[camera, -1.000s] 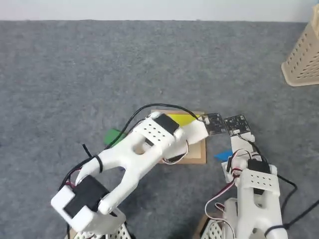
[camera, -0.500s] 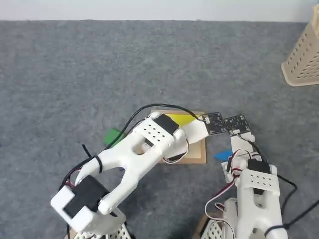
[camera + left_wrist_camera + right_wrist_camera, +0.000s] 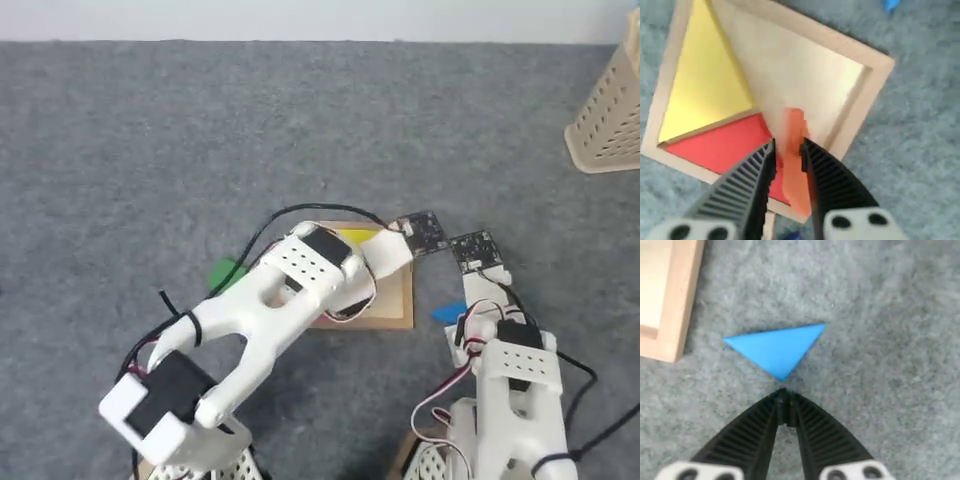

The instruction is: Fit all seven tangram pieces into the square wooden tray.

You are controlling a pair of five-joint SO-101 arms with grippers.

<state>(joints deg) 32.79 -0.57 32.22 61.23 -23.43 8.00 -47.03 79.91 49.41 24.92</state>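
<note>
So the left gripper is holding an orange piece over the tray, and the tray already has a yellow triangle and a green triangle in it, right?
Not quite. The left wrist view shows the left gripper holding the orange piece over the tray, but beside the yellow triangle lies a red triangle, not a green one.

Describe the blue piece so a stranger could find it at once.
Find the wooden tray on the grey mat. Beside its rim, on the mat, a flat blue triangle lies just ahead of the right hand. It is blue and lies outside the tray, unlike the yellow piece and the red piece inside.
</note>
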